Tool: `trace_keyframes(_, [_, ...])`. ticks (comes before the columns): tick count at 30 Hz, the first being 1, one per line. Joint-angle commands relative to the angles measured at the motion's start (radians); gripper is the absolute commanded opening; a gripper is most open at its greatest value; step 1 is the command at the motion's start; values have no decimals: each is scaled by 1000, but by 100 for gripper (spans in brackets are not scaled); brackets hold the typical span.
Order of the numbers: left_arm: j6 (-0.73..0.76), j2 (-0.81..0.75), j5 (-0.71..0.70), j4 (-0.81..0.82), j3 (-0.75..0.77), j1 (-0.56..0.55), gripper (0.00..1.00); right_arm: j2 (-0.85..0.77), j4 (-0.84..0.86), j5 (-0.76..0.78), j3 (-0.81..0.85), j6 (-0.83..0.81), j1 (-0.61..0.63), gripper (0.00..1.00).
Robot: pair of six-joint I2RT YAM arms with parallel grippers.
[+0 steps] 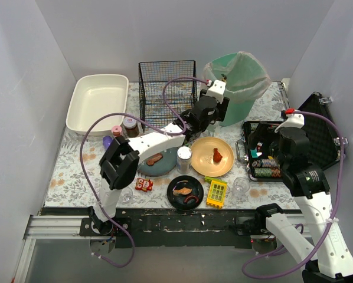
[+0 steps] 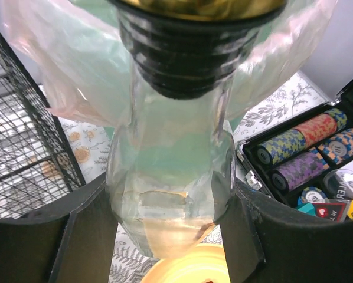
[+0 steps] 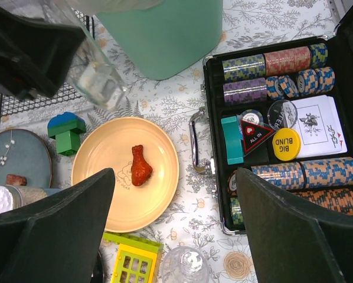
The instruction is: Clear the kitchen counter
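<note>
Shows the left gripper (image 2: 166, 197) clamped on the body of a clear glass bottle (image 2: 170, 118) with a black threaded neck and gold cap, raised beside a mint-green bin lined with thin plastic (image 1: 234, 113). Also shows the right gripper (image 3: 173, 230), jaws spread wide and empty, above a round yellow plate (image 3: 100, 171) and an open black case of poker chips (image 1: 319, 124). Beneath both arms: the kitchen counter (image 1: 70, 177), floral-print cloth, cluttered.
</note>
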Motion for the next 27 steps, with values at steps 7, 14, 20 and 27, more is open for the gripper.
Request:
trace_keyframes(7, [-54,-249,119,-66,199,174,0,-9,31,-27,-7,24,-3,91])
trace_keyframes(14, [-34,-215,125,-43,258,261,0,-7,28,-21,-4,23,-3,91])
trace_keyframes(20, [-41,-171,159,-14,272,320,0,-1,27,-12,1,12,-3,91])
trace_keyframes(27, [-35,-128,177,24,259,340,0,6,36,-7,-10,12,-3,91])
